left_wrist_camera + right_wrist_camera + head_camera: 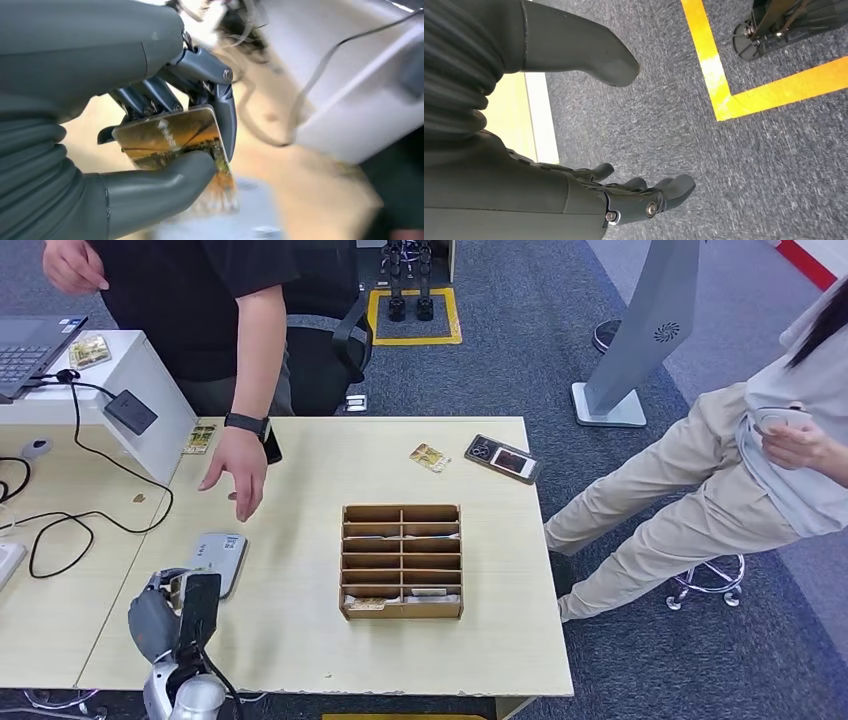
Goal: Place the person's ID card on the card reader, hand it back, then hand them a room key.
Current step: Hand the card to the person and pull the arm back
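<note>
Pinching the glossy brown-and-gold ID card (167, 137) between thumb and dark fingers of the left hand (175, 605), apparently just above the flat grey card reader (222, 556) for scanning, while leaving the right hand (644, 200) hanging loose, fingers apart, holding nothing.

ID card held over card reader, near left of surface.
ID card (170, 137): yellow-brown print, pinched between thumb and fingers of left hand (170, 605). Card reader (222, 555): flat, grey-white, lying just beyond the hand. Key cards sit in wooden organizer (402, 560) mid-surface.
</note>
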### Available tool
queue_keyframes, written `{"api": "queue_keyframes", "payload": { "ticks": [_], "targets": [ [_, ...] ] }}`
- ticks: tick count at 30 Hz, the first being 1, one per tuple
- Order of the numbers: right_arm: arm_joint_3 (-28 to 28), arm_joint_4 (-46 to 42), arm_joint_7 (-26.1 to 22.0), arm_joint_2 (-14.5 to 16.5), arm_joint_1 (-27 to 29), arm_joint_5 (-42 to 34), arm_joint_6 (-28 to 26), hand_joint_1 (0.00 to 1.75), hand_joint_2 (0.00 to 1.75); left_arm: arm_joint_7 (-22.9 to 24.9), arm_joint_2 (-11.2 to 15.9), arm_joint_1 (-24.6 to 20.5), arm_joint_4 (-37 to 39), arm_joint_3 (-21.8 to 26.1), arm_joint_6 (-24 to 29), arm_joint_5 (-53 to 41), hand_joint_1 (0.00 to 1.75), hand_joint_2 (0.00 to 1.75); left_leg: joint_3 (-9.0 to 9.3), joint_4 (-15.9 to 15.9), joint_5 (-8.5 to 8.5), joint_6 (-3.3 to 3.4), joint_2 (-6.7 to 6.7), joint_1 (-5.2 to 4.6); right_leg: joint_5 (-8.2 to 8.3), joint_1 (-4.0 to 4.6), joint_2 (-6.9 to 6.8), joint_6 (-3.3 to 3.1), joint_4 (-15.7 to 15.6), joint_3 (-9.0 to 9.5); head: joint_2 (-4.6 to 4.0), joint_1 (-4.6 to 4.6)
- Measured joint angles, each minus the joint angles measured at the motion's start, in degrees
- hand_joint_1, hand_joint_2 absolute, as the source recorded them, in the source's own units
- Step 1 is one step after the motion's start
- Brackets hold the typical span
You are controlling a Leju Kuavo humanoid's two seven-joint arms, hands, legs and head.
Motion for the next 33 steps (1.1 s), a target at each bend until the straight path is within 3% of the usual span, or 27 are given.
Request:
{"api": "queue_keyframes", "payload": {
  "ticks": [7, 20, 24, 31, 33],
  "targets": [
    [-2.8, -1.2, -1.1, 1.0, -0.7, 4.4, -0.1, 0.0, 1.75, -0.1, 1.4, -4.0, -8.2, -7.2, 0.1, 1.4, 1.75, 1.75, -0.18, 0.0, 0.07, 0.02, 0.02, -0.02, 0.15, -0.02, 0.09, 0.04, 0.0, -0.09, 0.0, 0.08],
    [-4.7, 3.9, -2.4, -0.8, -2.8, 7.9, -3.9, 0.0, 1.75, 0.6, 3.6, -15.3, -5.4, -11.4, -0.1, 9.4, 1.75, 1.75, -0.3, 0.1, 0.08, 0.01, 0.09, -0.02, 0.16, -0.02, 0.2, 0.03, 0.0, -0.26, 0.0, 0.07],
    [-4.9, 6.1, -2.7, -1.7, -3.2, 7.9, -5.0, 0.0, 1.75, -0.3, 3.8, -16.8, -4.0, -12.3, 0.0, 10.3, 0.01, 1.75, -0.35, 0.1, 0.07, 0.02, 0.18, -0.02, 0.16, -0.02, 0.29, 0.03, 0.0, -0.33, 0.0, 0.07],
    [-5.0, 8.6, -2.6, -2.6, -3.6, 9.6, -6.0, 0.0, 1.75, -1.1, 3.2, -17.5, -2.8, -12.6, 0.0, 7.1, 0.0, 1.75, -0.44, 0.1, 0.06, 0.01, 0.19, -0.02, 0.15, -0.01, 0.29, 0.04, 0.0, -0.45, 0.0, 0.07],
    [-5.0, 9.0, -2.5, -2.7, -3.7, 9.9, -6.0, 0.0, 1.75, -1.1, 3.2, -17.6, -2.6, -12.6, 0.0, 7.8, 0.0, 0.87, -0.45, 0.1, 0.06, 0.01, 0.2, -0.02, 0.16, -0.01, 0.29, 0.04, 0.0, -0.46, 0.0, 0.06]
  ]
}}
